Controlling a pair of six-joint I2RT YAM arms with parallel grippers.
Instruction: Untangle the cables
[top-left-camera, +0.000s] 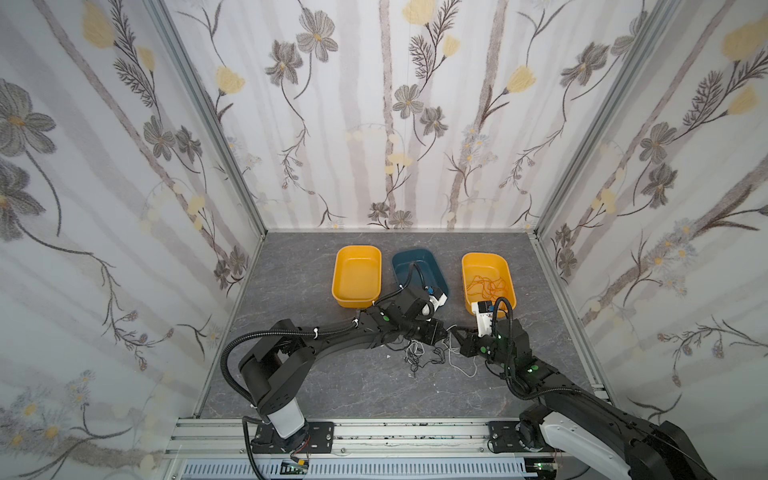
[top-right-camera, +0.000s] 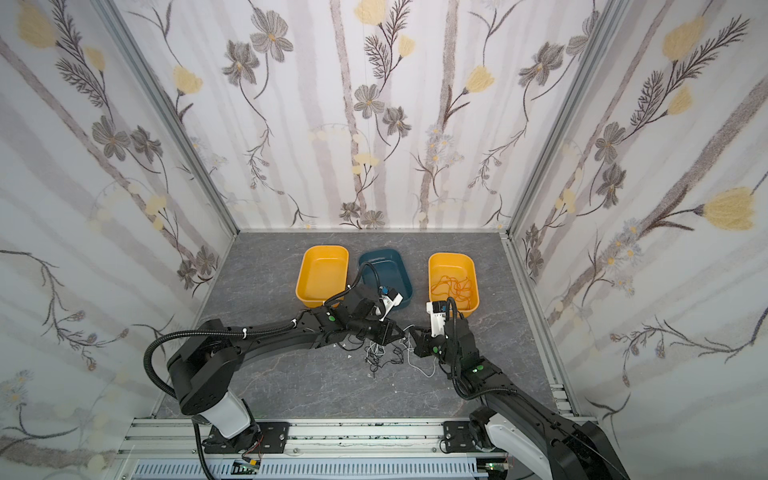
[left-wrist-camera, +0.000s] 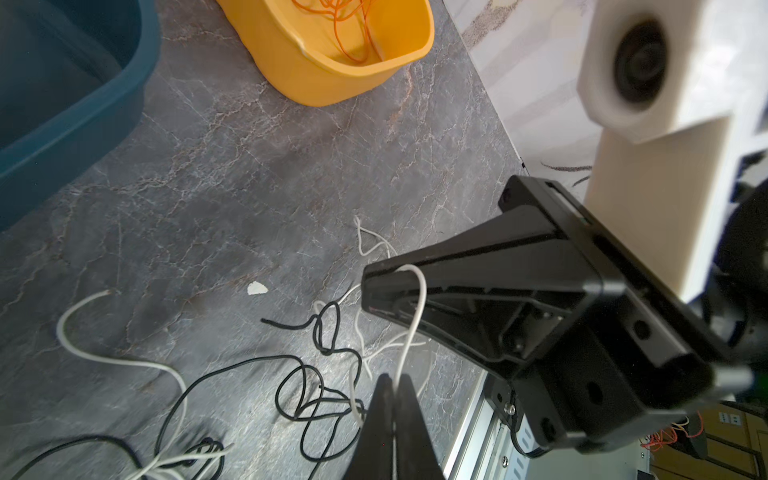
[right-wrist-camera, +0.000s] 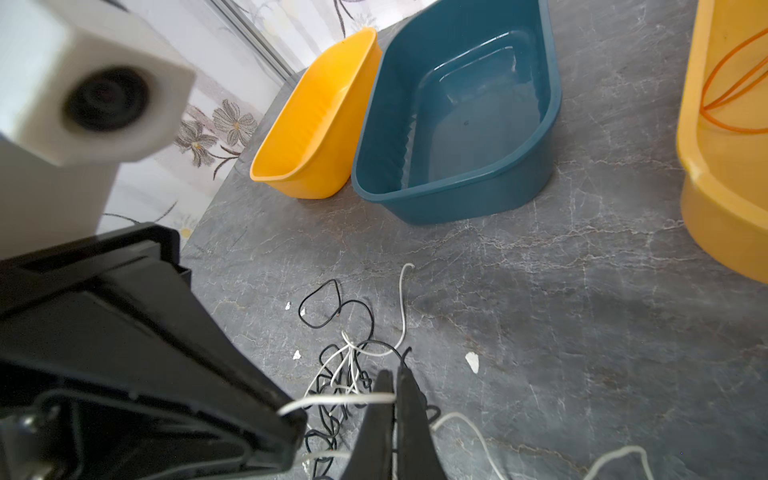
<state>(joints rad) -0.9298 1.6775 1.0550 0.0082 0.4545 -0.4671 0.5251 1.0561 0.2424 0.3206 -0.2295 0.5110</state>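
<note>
Snagging is the risk: left gripper (left-wrist-camera: 392, 381) and right gripper (left-wrist-camera: 374, 291) each pinch the same white cable (left-wrist-camera: 417, 307) with fingers pressed together, so pulling apart could cinch the black cable (left-wrist-camera: 326, 332) knotted with it on the table (left-wrist-camera: 208, 187) (orange cable (top-left-camera: 492, 286) sits apart in a yellow bin (left-wrist-camera: 316, 79)). In both top views, where the strands cross is too fine to trace.

- Left arm (top-left-camera: 332, 340) and right arm (top-left-camera: 582, 409): black, with a white segment (top-left-camera: 286, 417) near each base and green dots (top-left-camera: 385, 318).
- Ribbed black hoses (top-left-camera: 224, 357) loop alongside, cinched by white ties (top-left-camera: 316, 331).
- Blocky white wrist cameras (right-wrist-camera: 83, 95).
</note>
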